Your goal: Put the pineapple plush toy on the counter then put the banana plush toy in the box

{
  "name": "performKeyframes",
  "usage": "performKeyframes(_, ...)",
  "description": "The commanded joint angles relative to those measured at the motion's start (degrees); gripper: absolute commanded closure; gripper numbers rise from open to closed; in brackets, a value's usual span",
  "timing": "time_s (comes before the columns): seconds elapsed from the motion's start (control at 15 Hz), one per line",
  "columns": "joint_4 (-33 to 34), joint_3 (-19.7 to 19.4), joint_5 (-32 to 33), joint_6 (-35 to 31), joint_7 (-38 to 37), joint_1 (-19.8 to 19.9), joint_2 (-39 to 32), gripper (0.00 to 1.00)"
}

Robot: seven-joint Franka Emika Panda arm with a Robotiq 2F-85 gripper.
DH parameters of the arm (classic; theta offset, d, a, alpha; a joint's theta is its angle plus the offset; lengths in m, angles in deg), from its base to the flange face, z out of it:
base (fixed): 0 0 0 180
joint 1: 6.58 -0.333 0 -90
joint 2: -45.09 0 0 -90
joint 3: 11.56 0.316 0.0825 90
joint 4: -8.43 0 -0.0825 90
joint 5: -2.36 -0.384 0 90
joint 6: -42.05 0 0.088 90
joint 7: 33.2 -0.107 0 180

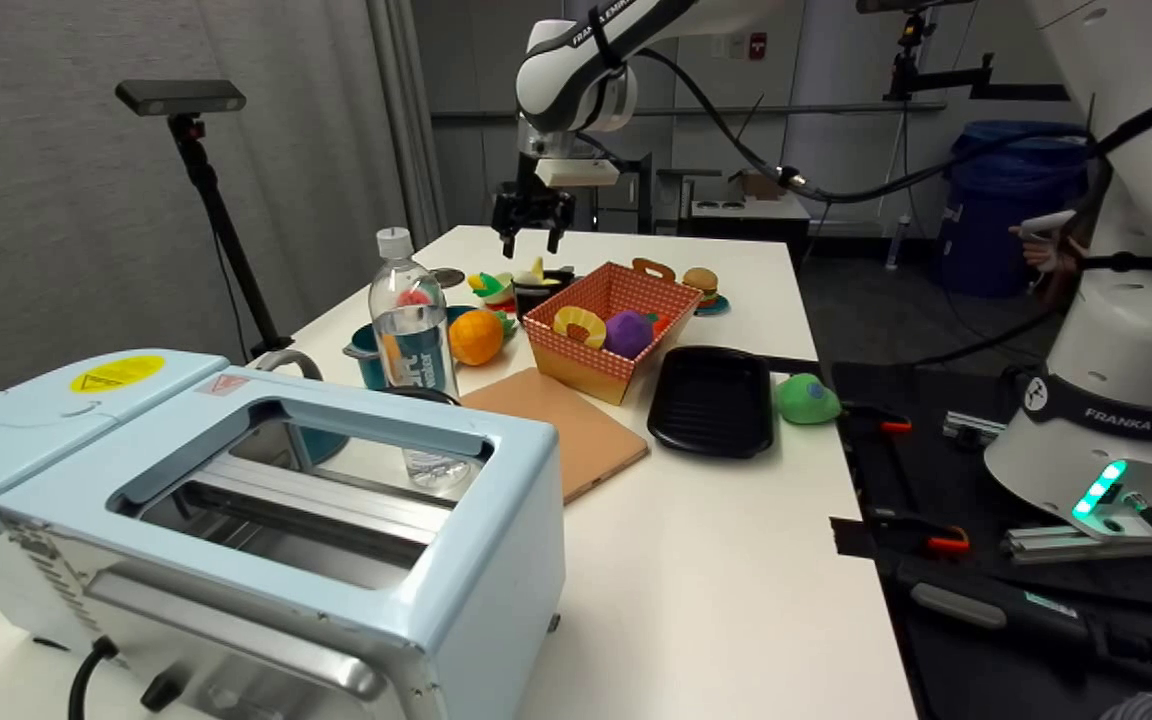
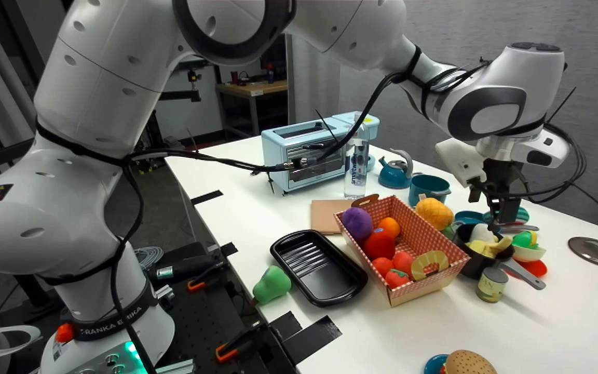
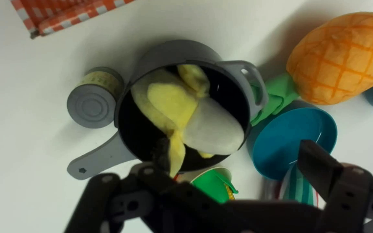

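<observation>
The pineapple plush toy [image 1: 476,337] is orange-yellow with green leaves and lies on the white counter [image 1: 696,560]; it also shows in the wrist view [image 3: 343,60], its leaves by the pot handle. The banana plush toy [image 3: 172,100], yellow with a white peeled part, sits in the black pot [image 3: 128,139]. One yellow peel flap hangs over the pot's rim. The box [image 2: 423,288] is a red-checked basket beside the pot, holding several toy fruits. My gripper [image 3: 235,145] is open and empty above the pot and bowl; its raised position shows in both exterior views [image 1: 531,245] [image 2: 486,210].
A can [image 3: 92,103] stands beside the pot. A teal bowl [image 3: 290,142], a striped toy and a small cup with green leaves sit close by. A black dish [image 2: 320,267], a green pear [image 2: 272,284], a water bottle [image 2: 356,169] and a blue toaster [image 2: 304,150] are further off.
</observation>
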Motion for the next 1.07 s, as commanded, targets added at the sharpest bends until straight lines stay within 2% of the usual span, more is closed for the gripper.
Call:
performKeyframes(0.0, 4.82, 0.15, -1.12, 0.06, -1.32, 0.82, -3.40, 0.00)
performKeyframes(1.0, 10.07, 0.39, -0.92, -0.08, -2.58, 1.68, -9.32, 0.00)
